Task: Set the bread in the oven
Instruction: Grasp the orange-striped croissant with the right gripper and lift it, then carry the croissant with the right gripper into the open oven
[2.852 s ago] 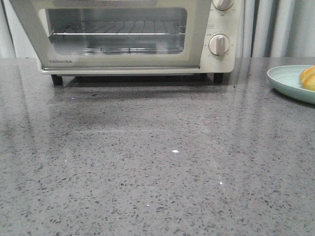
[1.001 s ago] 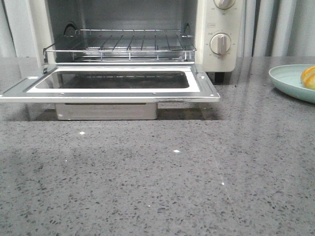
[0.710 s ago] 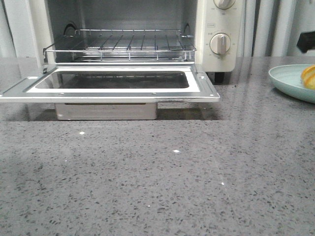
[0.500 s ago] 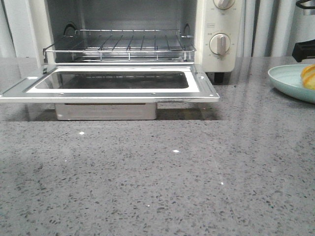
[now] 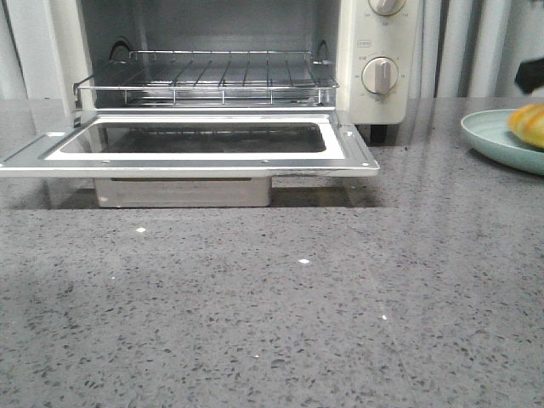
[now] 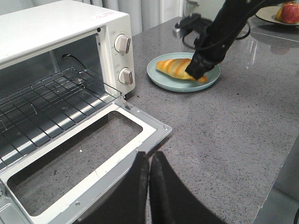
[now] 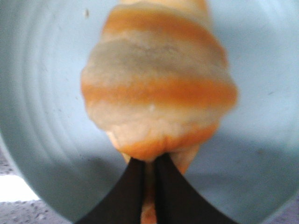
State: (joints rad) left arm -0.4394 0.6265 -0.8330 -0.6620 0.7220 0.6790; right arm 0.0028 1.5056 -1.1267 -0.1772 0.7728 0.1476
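One bread (image 7: 159,93), plate (image 7: 37,93), no legible writing

countertop (image 5: 297,323): grey speckled stone | carries: oven (image 5: 374,51), door down; plate (image 5: 493,140)

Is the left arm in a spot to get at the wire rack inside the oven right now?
Probably yes. The oven door lies flat open, the wire rack is bare, and the left gripper, fingers together, hangs just off the door's front edge with nothing between.
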